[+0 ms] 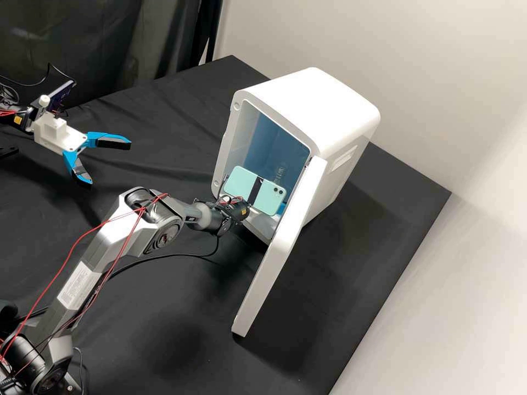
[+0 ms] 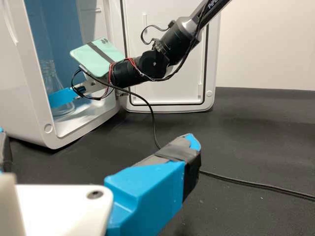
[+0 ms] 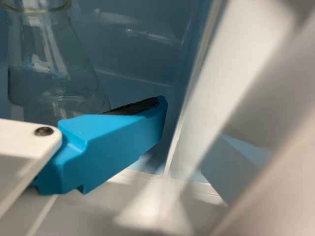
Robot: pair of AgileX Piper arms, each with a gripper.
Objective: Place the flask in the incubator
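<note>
The white incubator [image 1: 329, 109] stands at the bench's right with its door [image 1: 280, 258] swung wide open. A clear glass flask [image 2: 50, 83] stands upright inside on the pale blue floor. My right arm [image 1: 159, 219] reaches through the opening, and its gripper [image 2: 59, 101] is open beside the flask low down. One blue finger [image 3: 113, 132] lies against the flask [image 3: 49, 64] near its base; the other is hidden. My left gripper [image 1: 107, 163] hangs open and holds nothing, above the bench well left of the incubator.
A mint-green phone [image 1: 255, 189] sits on the right wrist at the opening. A black cable [image 2: 236, 179] trails across the black cloth in front of the incubator. The bench edge [image 1: 384, 307] runs close behind the incubator, with a white wall beyond.
</note>
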